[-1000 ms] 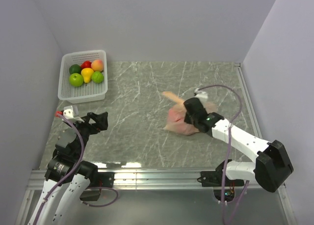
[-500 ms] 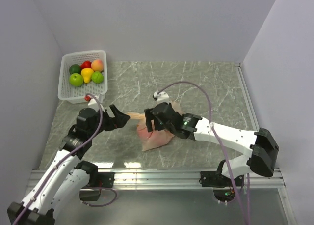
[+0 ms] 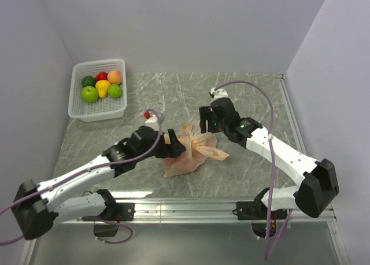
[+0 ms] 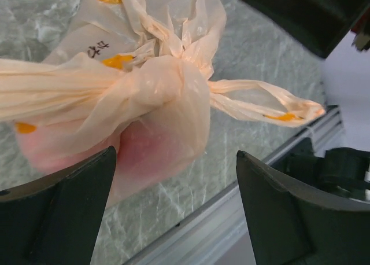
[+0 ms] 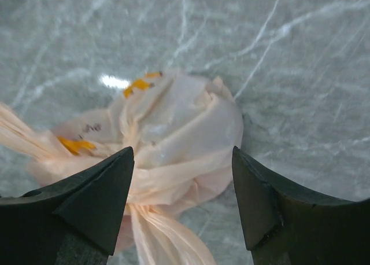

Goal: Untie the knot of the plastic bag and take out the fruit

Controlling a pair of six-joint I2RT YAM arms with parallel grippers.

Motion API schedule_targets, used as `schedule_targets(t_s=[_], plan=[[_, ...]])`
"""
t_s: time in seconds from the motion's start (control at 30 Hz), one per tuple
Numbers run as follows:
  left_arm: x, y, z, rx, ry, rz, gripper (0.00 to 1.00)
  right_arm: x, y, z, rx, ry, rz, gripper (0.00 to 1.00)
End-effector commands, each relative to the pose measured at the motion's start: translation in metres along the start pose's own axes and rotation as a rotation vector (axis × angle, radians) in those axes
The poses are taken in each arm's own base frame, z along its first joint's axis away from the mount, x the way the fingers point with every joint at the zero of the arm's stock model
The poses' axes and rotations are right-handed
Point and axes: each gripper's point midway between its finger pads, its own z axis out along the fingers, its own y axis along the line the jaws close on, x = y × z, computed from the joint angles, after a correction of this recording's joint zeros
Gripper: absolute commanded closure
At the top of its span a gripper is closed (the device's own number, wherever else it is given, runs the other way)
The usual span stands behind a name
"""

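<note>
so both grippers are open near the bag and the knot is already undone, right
Not quite. The knot is not undone: the left wrist view shows it as a tight bunch on the plastic bag, which lies closed. The rest holds: the left gripper and the right gripper are both open near the bag.

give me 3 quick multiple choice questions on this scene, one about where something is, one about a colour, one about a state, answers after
1. Where does the white basket stand on the table?
A) near right edge
B) far left corner
C) between the two arms

2. What colour is the pear in the basket?
A) purple
B) blue
C) yellow

3. What state is the knot of the plastic bag in?
A) tied
B) undone
C) cut off

Answers: 1 B, the top view shows it in the far left corner. 2 C, it is plainly yellow. 3 A, the left wrist view shows the plastic bunched tight.
</note>
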Motion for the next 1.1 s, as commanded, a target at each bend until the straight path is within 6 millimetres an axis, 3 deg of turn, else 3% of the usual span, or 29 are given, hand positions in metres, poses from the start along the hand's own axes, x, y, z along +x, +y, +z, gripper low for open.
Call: schedule_targets(t_s=[0.0, 0.1, 0.2, 0.33, 0.4, 0.43, 0.53, 0.7, 0.77, 0.8, 0.83, 0.9, 0.93, 1.0, 1.07], plan=[[-0.017, -0.018, 0.024, -0.033, -0.082, 0.025, 0.10, 0.020, 0.002, 0.009, -0.073, 0.053, -0.005, 0.25], [-0.012, -0.019, 0.044, -0.083, -0.079, 0.055, 0.11, 0.033, 0.000, 0.019, -0.066, 0.072, 0.056, 0.25], [-0.009, -0.023, 0.059, -0.095, -0.075, 0.061, 0.16, 0.044, 0.011, 0.024, -0.110, 0.088, 0.179, 0.25], [0.003, -0.013, 0.072, -0.124, -0.068, 0.070, 0.31, 0.052, 0.027, 0.032, -0.166, 0.081, 0.322, 0.25], [0.009, -0.008, 0.076, -0.135, -0.060, 0.071, 0.48, 0.061, 0.029, 0.035, -0.171, 0.092, 0.351, 0.25], [0.015, -0.002, 0.077, -0.145, -0.050, 0.074, 0.64, 0.061, 0.032, 0.035, -0.170, 0.091, 0.371, 0.26], [0.024, 0.004, 0.080, -0.148, -0.040, 0.074, 0.99, 0.058, 0.036, 0.034, -0.165, 0.068, 0.391, 0.27], [0.036, 0.012, 0.075, -0.149, -0.030, 0.084, 0.99, 0.061, 0.049, 0.038, -0.159, 0.062, 0.422, 0.32], [0.037, 0.018, 0.071, -0.164, -0.035, 0.083, 0.99, 0.068, 0.044, 0.044, -0.124, 0.076, 0.431, 0.44], [0.038, 0.020, 0.068, -0.170, -0.038, 0.082, 0.99, 0.068, 0.038, 0.046, -0.085, 0.064, 0.433, 0.51], [0.042, 0.028, 0.065, -0.187, -0.035, 0.081, 0.99, 0.074, 0.032, 0.049, -0.050, 0.077, 0.431, 0.72], [0.042, 0.040, 0.056, -0.225, -0.055, 0.071, 0.99, 0.082, 0.014, 0.054, 0.028, 0.083, 0.421, 0.87], [0.040, 0.042, 0.054, -0.233, -0.071, 0.066, 1.00, 0.086, -0.001, 0.055, 0.092, 0.082, 0.416, 1.00], [0.038, 0.054, 0.045, -0.283, -0.083, 0.073, 0.99, 0.088, -0.017, 0.055, 0.133, 0.086, 0.419, 1.00], [0.033, 0.075, 0.034, -0.378, -0.108, 0.081, 0.99, 0.072, -0.041, 0.048, 0.177, 0.034, 0.442, 1.00]])
